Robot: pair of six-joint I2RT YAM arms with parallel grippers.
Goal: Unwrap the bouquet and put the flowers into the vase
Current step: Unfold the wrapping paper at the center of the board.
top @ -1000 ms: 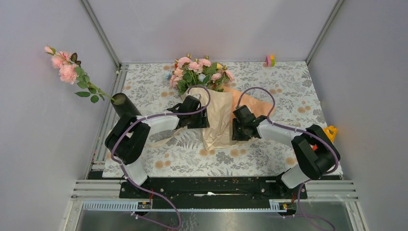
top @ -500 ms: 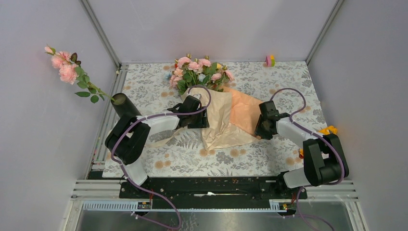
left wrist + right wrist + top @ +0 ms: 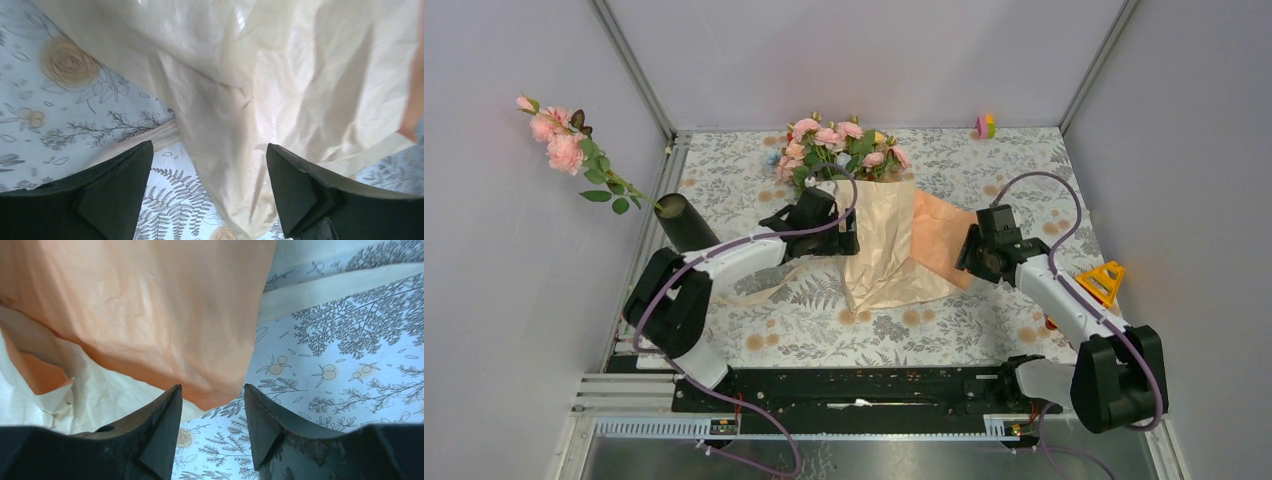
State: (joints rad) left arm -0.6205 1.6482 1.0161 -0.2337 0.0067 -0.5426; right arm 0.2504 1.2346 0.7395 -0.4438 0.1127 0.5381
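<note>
**Kid:** Top external view: what's in the vase (image 3: 686, 224)?
**Pal:** One pink rose (image 3: 559, 140), far left of the bouquet (image 3: 879, 250).
**Kid:** Left wrist view?
**Pal:** The left gripper (image 3: 208, 146) is wide open by the bouquet (image 3: 260, 75), pinching nothing.
**Kid:** Right wrist view?
**Pal:** The right gripper (image 3: 212, 386) is open too, at the bouquet's (image 3: 140, 310) orange edge.

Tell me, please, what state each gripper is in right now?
Left gripper: open, holding nothing.
Right gripper: open, holding nothing.
</note>
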